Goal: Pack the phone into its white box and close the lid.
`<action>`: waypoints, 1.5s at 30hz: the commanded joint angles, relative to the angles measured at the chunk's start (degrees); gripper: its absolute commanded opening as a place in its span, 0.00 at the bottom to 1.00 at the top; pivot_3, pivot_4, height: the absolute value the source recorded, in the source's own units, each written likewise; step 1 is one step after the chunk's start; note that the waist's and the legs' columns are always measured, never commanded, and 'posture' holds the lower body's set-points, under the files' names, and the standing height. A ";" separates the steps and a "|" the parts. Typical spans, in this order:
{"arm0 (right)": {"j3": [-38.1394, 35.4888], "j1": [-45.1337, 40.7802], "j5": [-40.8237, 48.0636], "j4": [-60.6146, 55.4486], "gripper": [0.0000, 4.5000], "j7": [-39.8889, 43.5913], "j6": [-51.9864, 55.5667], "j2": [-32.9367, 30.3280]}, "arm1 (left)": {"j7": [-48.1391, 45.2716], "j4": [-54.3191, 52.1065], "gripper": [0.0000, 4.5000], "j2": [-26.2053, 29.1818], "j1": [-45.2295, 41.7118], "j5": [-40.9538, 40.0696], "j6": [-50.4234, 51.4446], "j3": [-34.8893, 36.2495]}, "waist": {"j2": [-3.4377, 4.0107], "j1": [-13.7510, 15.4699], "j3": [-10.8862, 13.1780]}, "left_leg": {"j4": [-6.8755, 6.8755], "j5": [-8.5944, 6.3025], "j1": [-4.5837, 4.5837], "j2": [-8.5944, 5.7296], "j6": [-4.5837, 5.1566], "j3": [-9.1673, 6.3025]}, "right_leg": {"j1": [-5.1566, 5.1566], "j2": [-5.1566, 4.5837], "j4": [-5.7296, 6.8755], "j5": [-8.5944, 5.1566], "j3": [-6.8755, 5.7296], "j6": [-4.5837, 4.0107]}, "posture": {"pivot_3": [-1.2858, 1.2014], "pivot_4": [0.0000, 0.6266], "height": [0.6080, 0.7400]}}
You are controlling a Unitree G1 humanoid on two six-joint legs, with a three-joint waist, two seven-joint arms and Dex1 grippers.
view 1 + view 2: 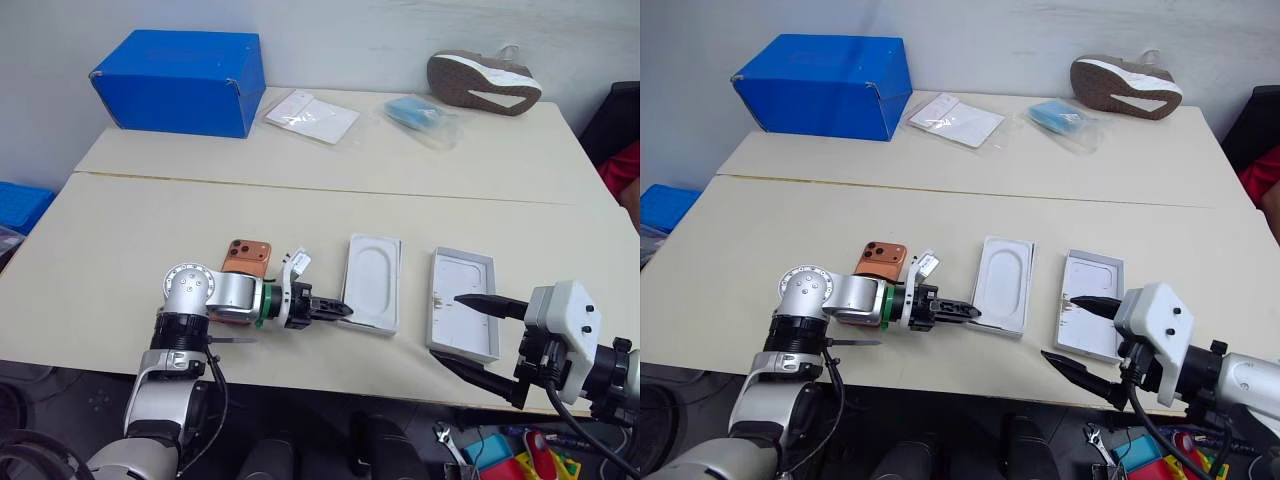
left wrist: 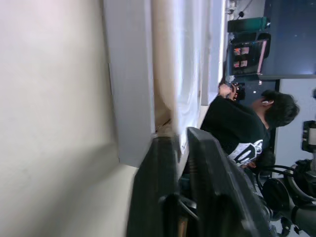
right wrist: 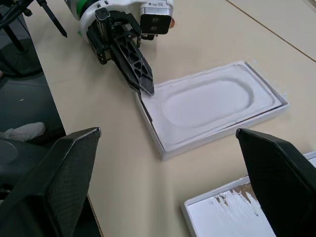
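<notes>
Right hand [image 1: 445, 325]: held at the near edge of the bench [image 1: 150, 230], its two black fingers spread wide with nothing gripped; one finger is seen over the lid, the other over the bench just off the lid's near end.
Lid [image 1: 465, 290]: laid open side up near the front edge, to the right of the white box and apart from it; brown specks are seen along its left inner edge.
Left hand [image 1: 345, 310]: pointed to the right along the bench, fingers parted by only a slit and nothing held; the tips are placed at the near left corner of the white box.
White box [image 3: 168, 152]: set flat at mid-bench, between the phone and the lid.
Insert [image 1: 372, 275]: a white sheet with an oval recess, seated on top of the white box.
Phone [image 1: 247, 253]: left outside the box, face down on the bench to its left, partly covered by the left wrist; the camera corner is turned away from the robot.
Far end: a blue box [image 1: 180, 80], two plastic bags [image 1: 310, 115] and a shoe [image 1: 485, 82] are ranged along the wall.
</notes>
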 commanded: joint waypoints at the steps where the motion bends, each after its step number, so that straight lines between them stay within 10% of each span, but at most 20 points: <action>1: 0.76 0.02 0.35 -0.68 1.00 -0.55 -1.70 -0.41 | -1.45 -0.59 0.41 2.07 -0.81 -3.12 0.07 -1.90 | 0.00 -0.03 0.00 | 0.00 0.00 0.00 0.00 0.00 0.00 | 0.00 0.00 0.00 0.00 0.00 0.00 | 0.52 0.24 1.00; 10: 3.28 -0.87 -0.69 0.98 1.00 -0.92 -3.37 -1.07 | -2.99 -0.37 1.00 5.41 -3.23 -7.83 0.07 -3.49 | 0.00 -0.09 0.00 | 0.00 0.00 0.00 0.01 -0.01 -0.01 | 0.00 0.00 0.00 0.00 0.00 0.00 | 0.52 0.24 1.00; 30: 5.24 -1.70 -1.81 2.83 1.00 -0.70 -5.07 -1.73 | -9.01 -1.97 1.00 9.55 -5.07 -8.59 0.07 -5.10 | 0.01 -0.13 0.01 | -0.02 0.01 -0.02 0.01 -0.03 -0.02 | -0.01 0.01 -0.03 0.00 -0.01 -0.01 | 0.52 0.24 1.00; 45: 13.09 -10.70 -1.61 6.77 1.00 0.45 -5.72 -2.87 | -31.06 -18.52 1.00 28.85 4.96 2.22 -5.80 -0.04 | 0.07 -0.64 0.10 | -0.08 0.01 0.01 0.06 -0.05 -0.02 | -0.03 0.04 -0.02 -0.07 -0.01 -0.12 | 0.52 0.24 1.00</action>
